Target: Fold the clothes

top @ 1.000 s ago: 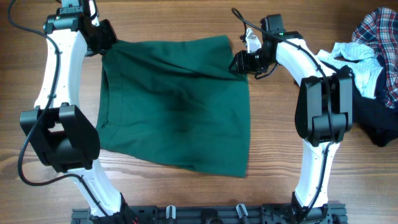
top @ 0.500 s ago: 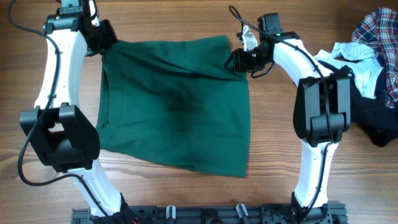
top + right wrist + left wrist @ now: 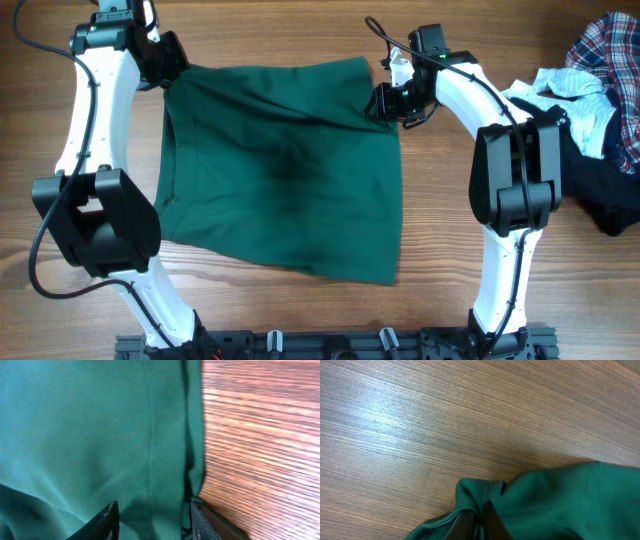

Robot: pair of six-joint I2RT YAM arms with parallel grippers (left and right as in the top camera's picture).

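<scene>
A dark green garment (image 3: 285,170) lies spread across the middle of the wooden table, its far left corner held up off it. At its far left corner my left gripper (image 3: 170,75) is shut on a bunched fold of the green fabric (image 3: 535,495), the two dark fingers (image 3: 465,527) pressed together around it. Over the far right corner my right gripper (image 3: 384,100) stands open. In the right wrist view its fingertips (image 3: 107,520) sit apart over the seamed right edge of the green garment (image 3: 100,435), with bare wood beside that edge.
A pile of other clothes sits at the table's right edge: a plaid shirt (image 3: 612,40), a light piece (image 3: 560,88) and a black one (image 3: 600,195). Arm bases (image 3: 330,345) line the near edge.
My right gripper has barely moved over the garment's far right corner. The left gripper and the garment have stayed still.
</scene>
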